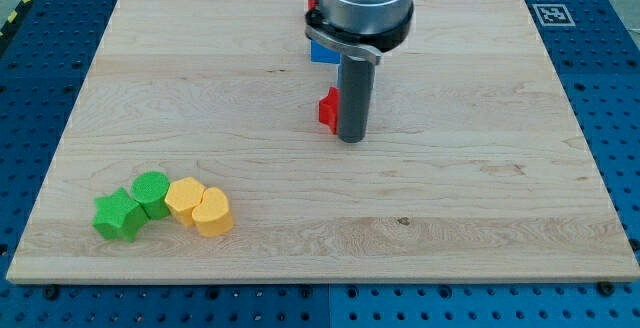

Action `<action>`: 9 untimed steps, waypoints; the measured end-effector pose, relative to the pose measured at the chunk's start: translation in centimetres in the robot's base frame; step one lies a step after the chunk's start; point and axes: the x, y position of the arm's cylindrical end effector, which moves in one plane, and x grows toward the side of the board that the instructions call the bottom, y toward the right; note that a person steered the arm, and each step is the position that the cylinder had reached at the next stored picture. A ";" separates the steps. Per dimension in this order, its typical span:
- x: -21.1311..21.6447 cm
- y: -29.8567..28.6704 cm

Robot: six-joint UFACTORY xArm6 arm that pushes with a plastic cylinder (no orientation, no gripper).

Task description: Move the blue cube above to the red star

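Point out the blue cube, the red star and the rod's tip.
blue cube (322, 52): camera view, on its visible left part beside the arm.
red star (327, 109): camera view, on its exposed left side.
my tip (350, 139): camera view, the rod's very end, just right of the red star.

Lab: blue pegboard bench, fiducial tag
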 end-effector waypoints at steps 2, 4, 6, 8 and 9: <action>3.0 5.1; -6.1 6.8; -8.2 5.4; -8.5 2.9; -8.5 3.7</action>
